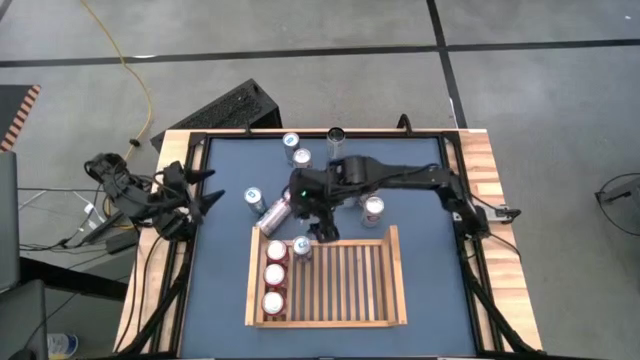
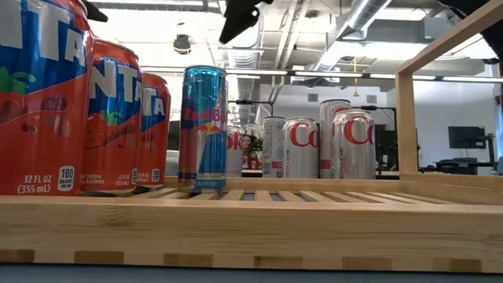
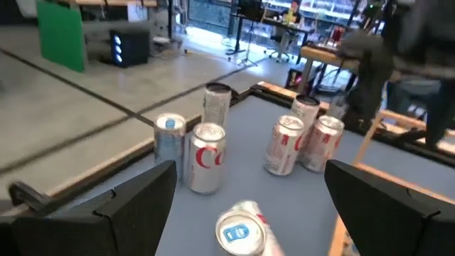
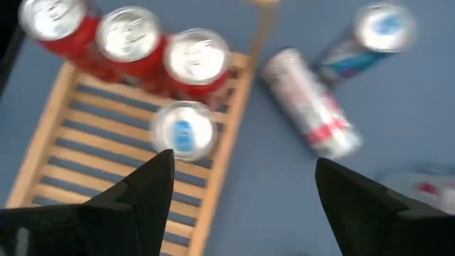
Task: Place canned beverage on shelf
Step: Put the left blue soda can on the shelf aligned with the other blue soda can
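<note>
Because your right pincer (image 1: 322, 232) hangs spread and empty over the slim blue-silver can (image 1: 301, 247), that can stands released in the slatted light-wood shelf (image 1: 385, 322), beside three red cans (image 1: 274, 276) along its left rim; your left pincer (image 1: 212, 200) waits spread at the bench's (image 1: 420, 190) left edge.

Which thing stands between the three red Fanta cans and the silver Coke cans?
A blue Red Bull can stands on the shelf between Fanta cans and Coke cans, in the low view.

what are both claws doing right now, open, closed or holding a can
Left claw: open, holding nothing, at the table's left edge.
Right claw: open, empty, above the blue can on the shelf.
</note>
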Available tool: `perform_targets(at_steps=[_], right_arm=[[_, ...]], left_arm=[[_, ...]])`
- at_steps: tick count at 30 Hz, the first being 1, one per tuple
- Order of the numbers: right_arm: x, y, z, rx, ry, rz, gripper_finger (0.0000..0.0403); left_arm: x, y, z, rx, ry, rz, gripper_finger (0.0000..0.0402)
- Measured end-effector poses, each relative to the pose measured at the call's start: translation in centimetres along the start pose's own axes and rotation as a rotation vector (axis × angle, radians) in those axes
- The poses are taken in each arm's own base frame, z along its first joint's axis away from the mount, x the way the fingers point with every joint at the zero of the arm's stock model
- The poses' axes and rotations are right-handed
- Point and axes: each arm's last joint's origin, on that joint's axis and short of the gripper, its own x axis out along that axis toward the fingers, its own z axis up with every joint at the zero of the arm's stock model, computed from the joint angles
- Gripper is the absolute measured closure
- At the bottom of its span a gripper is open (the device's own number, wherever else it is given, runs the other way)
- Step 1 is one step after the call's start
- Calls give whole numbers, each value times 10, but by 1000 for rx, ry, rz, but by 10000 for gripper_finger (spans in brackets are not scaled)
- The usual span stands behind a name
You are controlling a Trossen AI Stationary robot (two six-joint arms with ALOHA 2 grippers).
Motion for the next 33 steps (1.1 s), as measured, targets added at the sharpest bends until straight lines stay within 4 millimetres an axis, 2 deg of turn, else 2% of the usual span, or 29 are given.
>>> perform_targets(at_steps=[5,8,14,17,22,27,33], right_arm=[[-25,-22,-6,36,-39,-65,94],[-34,-33,-10,60,-53,-85,94],[-39,-52,-16,97,-51,-112,94],[-39,-58,-19,101,-47,-120,94],[-39,-59,-19,91,-44,-121,94],[-38,-59,-20,91,-32,-117,94],[-38,-58,-22,98,-16,-111,94]], left_arm=[[8,-16,-3,137,4,91,53],[13,-19,-5,145,2,160,53],[27,-20,-9,184,73,189,53],[35,-20,-11,217,141,149,53],[46,-14,-11,283,217,95,53],[57,-11,-4,287,213,-3,53],[84,-10,-11,349,302,19,53]])
